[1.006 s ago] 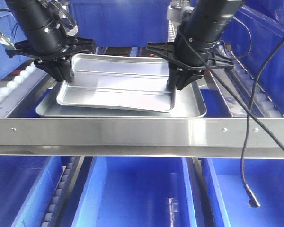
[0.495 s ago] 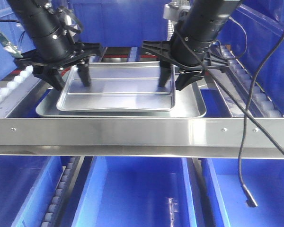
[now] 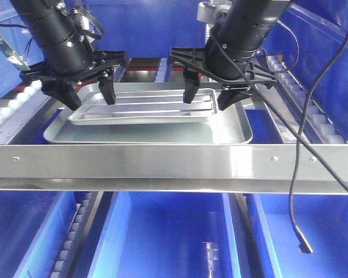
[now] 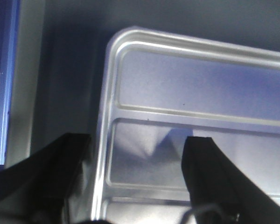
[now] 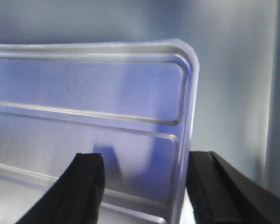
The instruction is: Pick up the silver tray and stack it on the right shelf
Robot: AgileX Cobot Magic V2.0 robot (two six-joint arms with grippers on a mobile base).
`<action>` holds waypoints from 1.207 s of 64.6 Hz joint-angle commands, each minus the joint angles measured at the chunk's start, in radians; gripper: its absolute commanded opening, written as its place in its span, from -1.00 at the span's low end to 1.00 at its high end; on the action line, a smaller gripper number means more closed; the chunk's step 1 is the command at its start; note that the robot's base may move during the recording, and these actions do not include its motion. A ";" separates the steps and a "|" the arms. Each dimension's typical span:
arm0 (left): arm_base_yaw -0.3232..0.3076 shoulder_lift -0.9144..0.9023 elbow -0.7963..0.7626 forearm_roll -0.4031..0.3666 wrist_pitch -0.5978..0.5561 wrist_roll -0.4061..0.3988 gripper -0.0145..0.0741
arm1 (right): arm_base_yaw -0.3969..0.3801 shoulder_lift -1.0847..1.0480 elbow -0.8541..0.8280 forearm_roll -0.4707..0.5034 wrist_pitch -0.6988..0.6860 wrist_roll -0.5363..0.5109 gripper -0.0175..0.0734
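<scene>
I see the right shelf point(image 3: 162, 161) spanning the front view, its steel rail below a larger tray point(image 3: 232, 132) lying on it. The silver tray point(image 3: 145, 107) lies inside that larger tray, slightly askew. My left gripper point(image 3: 87, 95) hangs spread wide, fingers straddling the tray's left rim without pinching it. My right gripper point(image 3: 209, 98) is likewise spread, straddling the right rim.
</scene>
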 commanded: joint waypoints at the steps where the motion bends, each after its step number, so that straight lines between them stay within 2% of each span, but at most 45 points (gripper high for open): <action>1: 0.001 -0.060 -0.040 0.029 -0.065 -0.011 0.04 | -0.004 -0.064 -0.046 -0.024 -0.108 0.003 0.46; 23: 0.022 -0.060 -0.040 0.041 -0.065 -0.011 0.04 | -0.023 -0.068 -0.046 -0.024 -0.099 0.003 0.46; 27: 0.020 -0.060 -0.041 0.041 -0.065 -0.011 -0.01 | -0.023 -0.073 -0.046 -0.024 -0.099 0.003 0.42; 32: 0.020 -0.069 -0.041 0.041 -0.047 -0.011 -0.32 | -0.023 -0.090 -0.046 -0.024 -0.084 0.003 0.15; 35: 0.020 -0.076 -0.043 0.041 -0.030 -0.011 -0.69 | -0.023 -0.104 -0.046 -0.024 -0.073 0.003 -0.17; 38: 0.020 -0.080 -0.046 0.041 -0.025 -0.011 -0.94 | -0.023 -0.116 -0.046 -0.024 -0.070 0.003 -0.42; 39: 0.020 -0.080 -0.049 0.044 -0.025 -0.011 -0.90 | -0.023 -0.117 -0.046 -0.024 -0.070 0.003 -0.54; 40: 0.020 -0.080 -0.050 0.044 -0.028 -0.011 -0.87 | -0.023 -0.118 -0.046 -0.024 -0.072 0.004 -0.54; 46: 0.020 -0.080 -0.053 0.042 -0.037 -0.011 -0.85 | -0.023 -0.118 -0.046 -0.024 -0.079 0.004 -0.41; 57: 0.021 -0.097 -0.080 0.044 -0.005 -0.011 -0.87 | -0.025 -0.135 -0.046 -0.024 -0.031 0.003 -0.48; 70: 0.009 -0.191 -0.060 0.044 -0.077 -0.011 -0.87 | -0.020 -0.197 -0.043 -0.055 -0.009 -0.076 -0.51; 78: -0.004 -0.285 0.037 0.056 -0.174 -0.011 -0.87 | -0.019 -0.262 0.007 -0.095 -0.043 -0.090 -0.51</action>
